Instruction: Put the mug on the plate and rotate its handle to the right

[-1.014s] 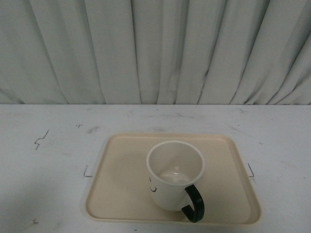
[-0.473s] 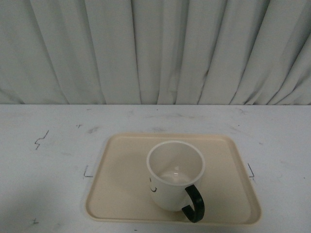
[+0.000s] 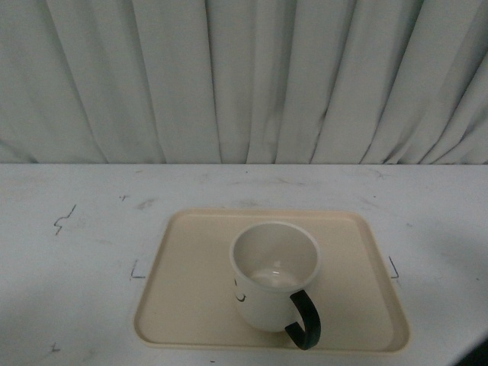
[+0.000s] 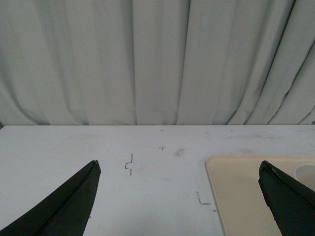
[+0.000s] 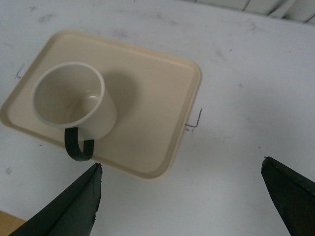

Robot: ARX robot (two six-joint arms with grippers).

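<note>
Now, mug [image 3: 274, 278]: cream-white tapered cup with a black smiley drawn on its side; stands upright on the plate, lower centre of the front view, in the same spot as a second ago.
plate [image 3: 191, 297]: flat beige rectangular tray with rounded corners and a low raised rim; lies in the lower middle of the frame, unmoved.
handle [image 3: 305, 320]: glossy black C-shaped loop; juts from the mug's lower right, aimed more at the camera than sideways; unchanged.
table [image 3: 76, 252]: scuffed white surface with small black corner marks beside the plate.
change: dark shape [image 3: 479, 357] cutting into the bottom right corner of the front view, absent half a second ago; probably part of the right arm, too little showing to be sure.
right gripper [image 5: 182, 163]: black jaws spread wide, nothing between them; looks down on mug, handle and plate, well apart from all three.
left gripper [image 4: 179, 166]: jaws likewise wide apart and empty; hangs over bare table, with only the left part of the plate and a bit of the mug in view.
meaning: reads as placed already; leaves only the turn of the handle toward the right edge of the frame, likely by the incoming arm.
</note>
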